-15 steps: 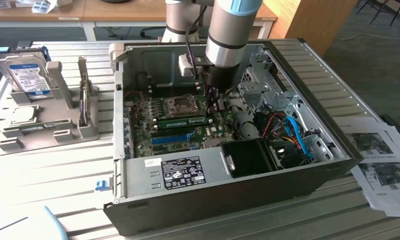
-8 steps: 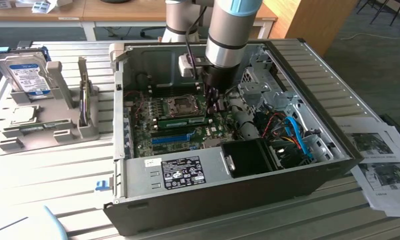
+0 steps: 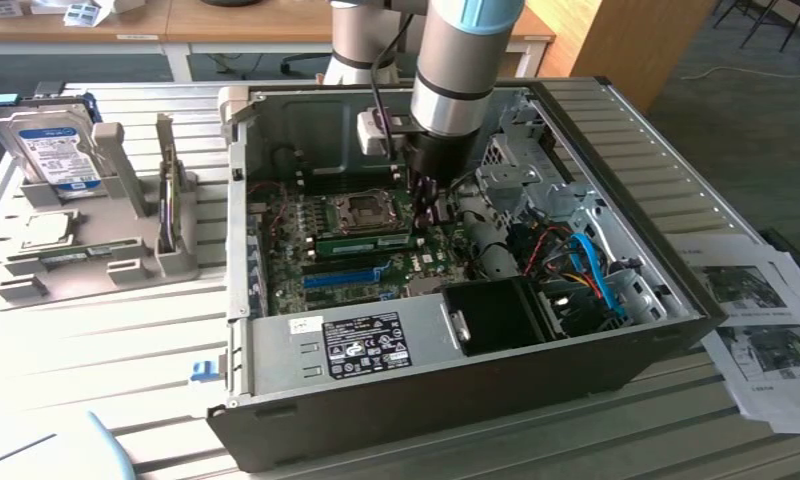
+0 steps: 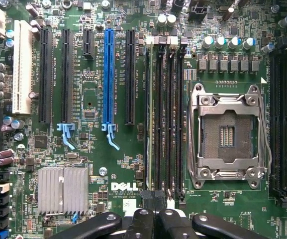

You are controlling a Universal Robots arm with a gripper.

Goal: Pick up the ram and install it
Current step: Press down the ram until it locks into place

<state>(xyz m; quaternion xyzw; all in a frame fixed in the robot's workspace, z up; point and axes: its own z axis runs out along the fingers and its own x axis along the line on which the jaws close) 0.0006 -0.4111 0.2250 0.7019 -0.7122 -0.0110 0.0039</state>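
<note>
— What's the setting?

— A slatted grey table with desks and carpet behind it. The biggest thing on it is an open computer case lying on its side, motherboard facing up. The robot arm reaches down into it from above.

— And beside the case?

— At the exterior view's left, a grey holder with a hard drive standing upright in it. At the right, printed sheets of paper.

— Where is the ram?

— The ram is a green stick standing on edge in a memory slot, just beside the CPU socket, between that socket and the blue expansion slot.

— And the gripper, relative to it?

— The gripper hangs over the board near the end of the ram that lies towards the exterior view's right. I cannot tell whether it touches the stick.

— How do its fingers stand?

— Closed together. In the wrist view the fingertips meet over the ends of the memory slots, and nothing shows between them.
</note>
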